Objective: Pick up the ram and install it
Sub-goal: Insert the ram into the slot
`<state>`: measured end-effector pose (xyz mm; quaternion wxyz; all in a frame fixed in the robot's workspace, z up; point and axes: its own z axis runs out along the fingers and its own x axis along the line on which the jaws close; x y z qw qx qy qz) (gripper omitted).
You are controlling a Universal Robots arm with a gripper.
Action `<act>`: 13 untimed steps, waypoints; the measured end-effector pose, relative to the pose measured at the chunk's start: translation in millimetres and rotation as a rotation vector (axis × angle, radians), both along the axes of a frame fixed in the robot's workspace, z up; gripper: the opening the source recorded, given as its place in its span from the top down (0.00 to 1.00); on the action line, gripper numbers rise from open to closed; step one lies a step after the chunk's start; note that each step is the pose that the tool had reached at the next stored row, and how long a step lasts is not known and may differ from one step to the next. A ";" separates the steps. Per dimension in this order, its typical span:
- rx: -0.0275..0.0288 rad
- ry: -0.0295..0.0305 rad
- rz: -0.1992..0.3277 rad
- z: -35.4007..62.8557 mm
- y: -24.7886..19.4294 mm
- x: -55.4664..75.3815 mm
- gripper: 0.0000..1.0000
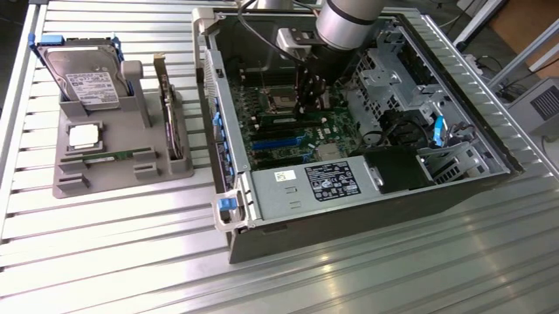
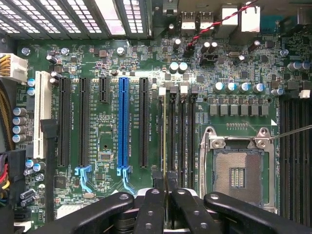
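One ram [image 2: 164, 127] pinched in claw [image 2: 165, 184], over mobo slots [image 2: 181, 139].

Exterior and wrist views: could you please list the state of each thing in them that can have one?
Computer case: lying on its side, open.
Hard drive: upright in the gray holder.
CPU chip: flat in the holder.
Ram stick: lying in the holder.
Expansion card: on edge in the holder.
CPU socket: empty.
Blue expansion slot: empty.
Gripper: jaws shut, low over the memory slots.
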<state>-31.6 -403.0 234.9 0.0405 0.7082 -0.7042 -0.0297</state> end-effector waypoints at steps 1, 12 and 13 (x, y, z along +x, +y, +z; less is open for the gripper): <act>-0.0001 0.0001 0.000 0.0 0.0 0.0 0.88; 0.0000 0.0000 0.000 -3.5 0.0 0.0 0.88; -0.0001 0.0001 0.000 -3.6 0.0 0.0 0.88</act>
